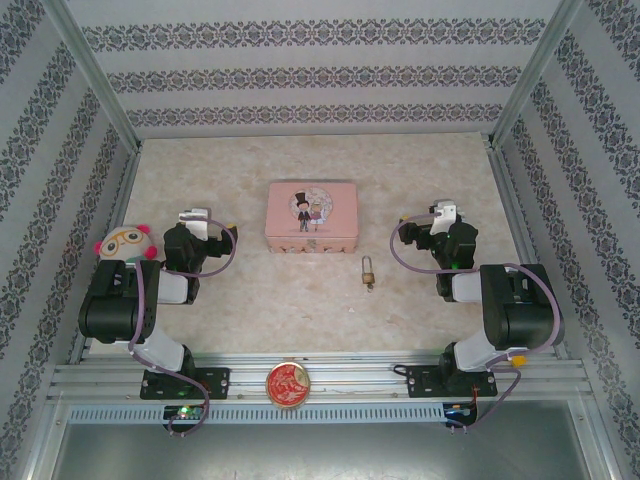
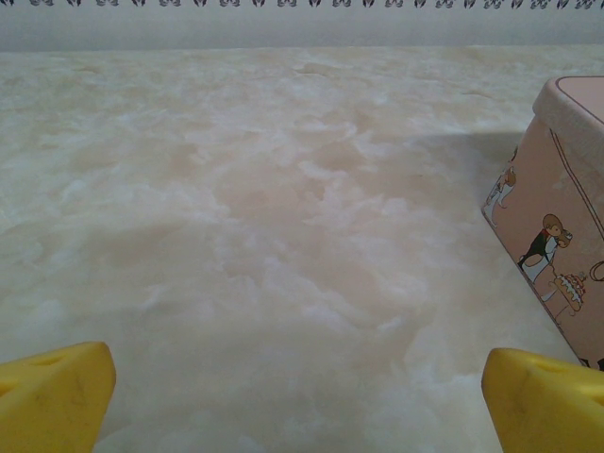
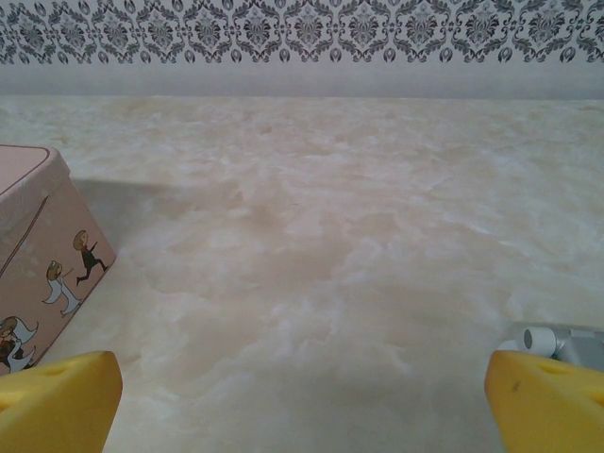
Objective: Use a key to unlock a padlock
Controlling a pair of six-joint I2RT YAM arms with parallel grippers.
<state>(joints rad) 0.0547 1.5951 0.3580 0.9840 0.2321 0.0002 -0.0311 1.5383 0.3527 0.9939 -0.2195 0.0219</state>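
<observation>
The tiny brass padlock is being shown lying on the marbled table, near the front right corner of the pink tin box, untouched. The left gripper and right gripper are being held wide open either side of the box, with nothing being gripped.

Bright, even light; soft shadows; slightly hazy wrist views.

The padlock lies on the table, nearer the arms than the tin box and to its right.
</observation>
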